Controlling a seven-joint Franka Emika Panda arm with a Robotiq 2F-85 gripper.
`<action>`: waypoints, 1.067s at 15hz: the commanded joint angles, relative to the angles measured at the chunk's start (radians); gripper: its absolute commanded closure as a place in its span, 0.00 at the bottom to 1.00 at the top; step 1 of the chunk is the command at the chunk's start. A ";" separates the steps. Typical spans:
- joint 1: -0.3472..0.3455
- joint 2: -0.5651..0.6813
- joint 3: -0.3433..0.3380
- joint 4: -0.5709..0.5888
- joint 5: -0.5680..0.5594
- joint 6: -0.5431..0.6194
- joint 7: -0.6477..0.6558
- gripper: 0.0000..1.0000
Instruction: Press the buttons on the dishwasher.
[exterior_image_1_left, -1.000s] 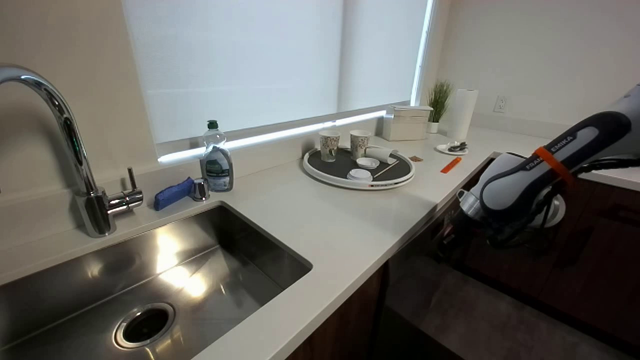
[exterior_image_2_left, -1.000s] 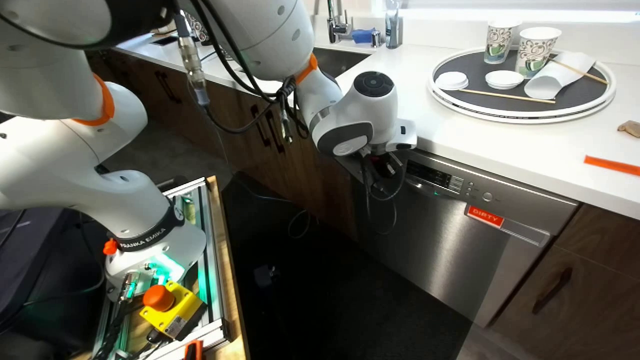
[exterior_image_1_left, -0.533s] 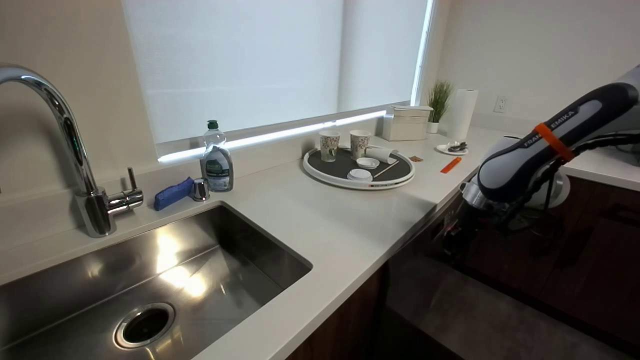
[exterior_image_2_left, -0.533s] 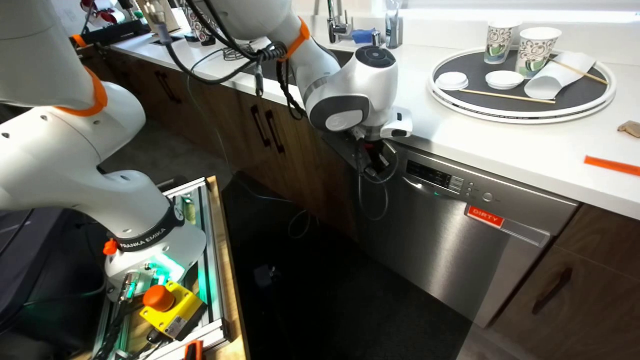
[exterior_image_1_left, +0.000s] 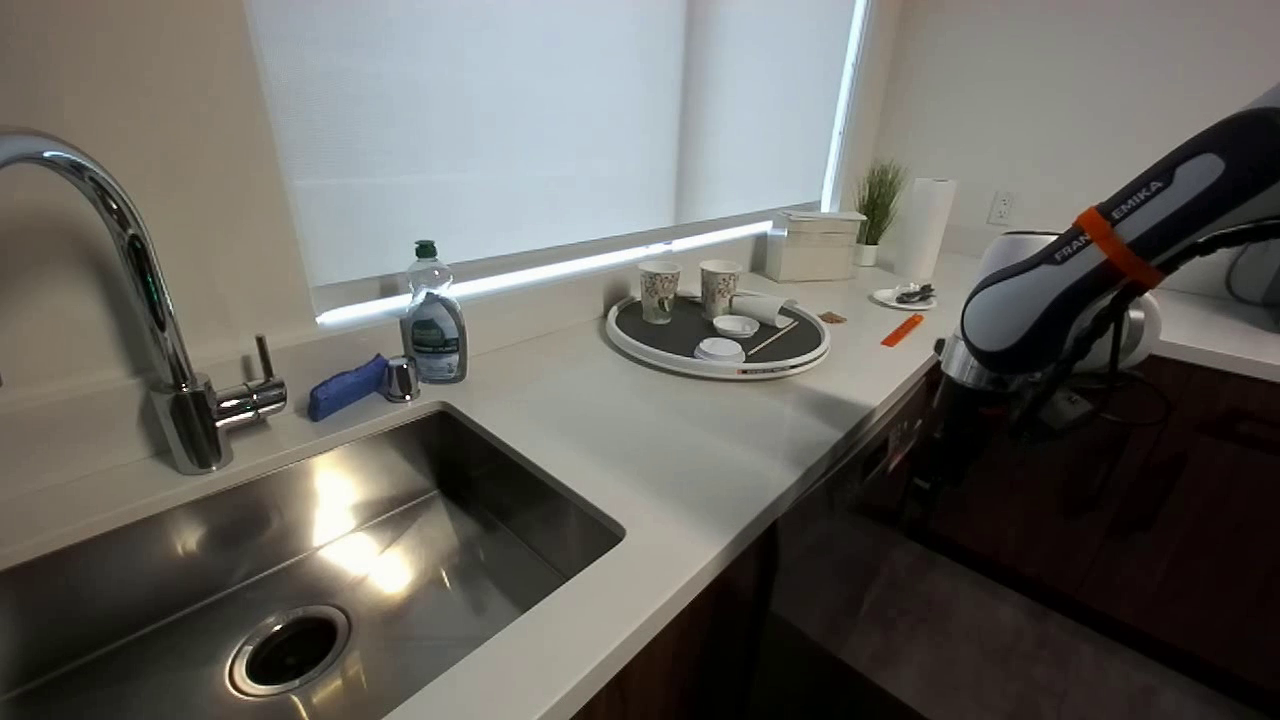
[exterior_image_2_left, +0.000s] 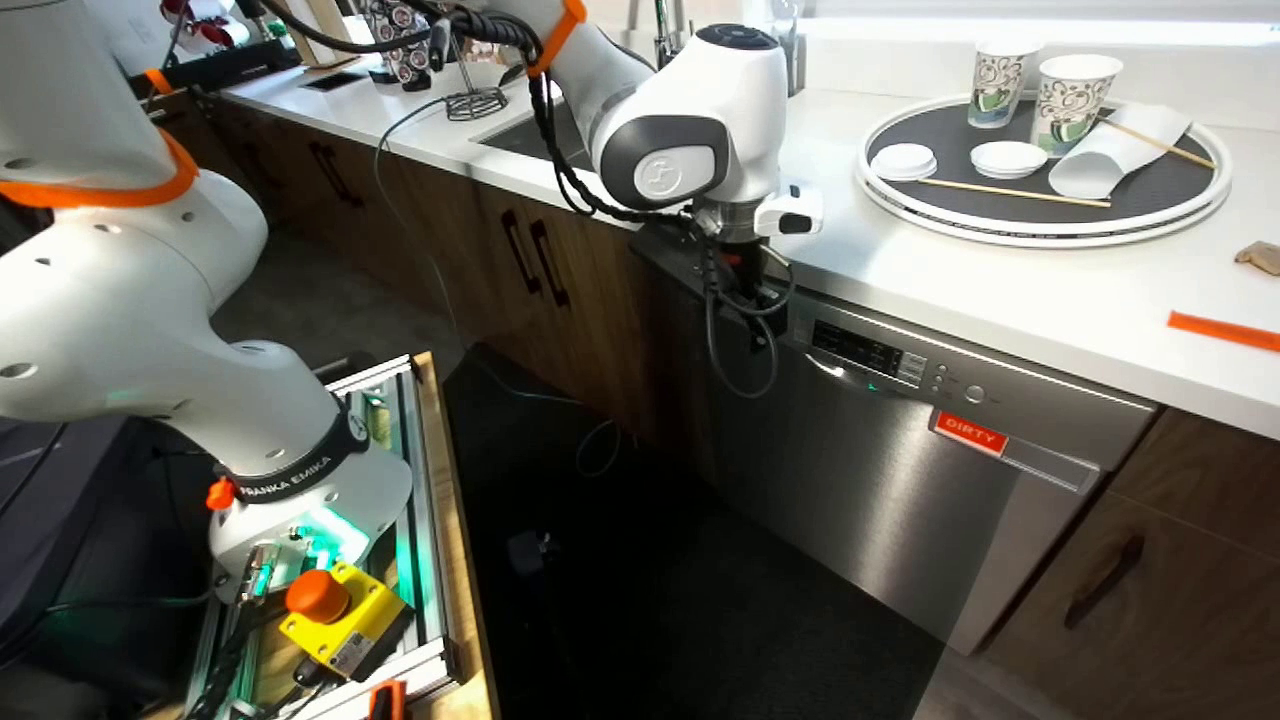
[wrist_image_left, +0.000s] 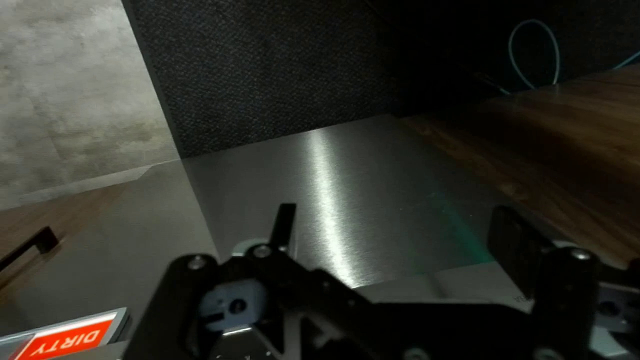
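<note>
Since the claw (wrist_image_left: 394, 230) has its fingers (wrist_image_left: 517, 250) spread wide w/ nothing in between, a push might hit the wrong btns (exterior_image_2_left: 975, 394), b/c both may land at once. It could also bump the counter (exterior_image_2_left: 850, 255) b/c it's so near. In an exterior view, most of the dishwasher (exterior_image_2_left: 890, 480) is at abt 4 o'clock from the claw, under the counter; it's flat, shiny gray metal w/ a dark screen (exterior_image_2_left: 856, 347) & a red DIRTY sign (exterior_image_2_left: 968, 433).
</note>
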 joint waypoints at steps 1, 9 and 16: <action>0.132 -0.070 -0.126 -0.048 -0.017 -0.007 0.026 0.00; 0.223 -0.107 -0.214 -0.098 -0.006 0.106 0.026 0.00; 0.233 -0.085 -0.226 -0.079 0.008 0.159 0.003 0.00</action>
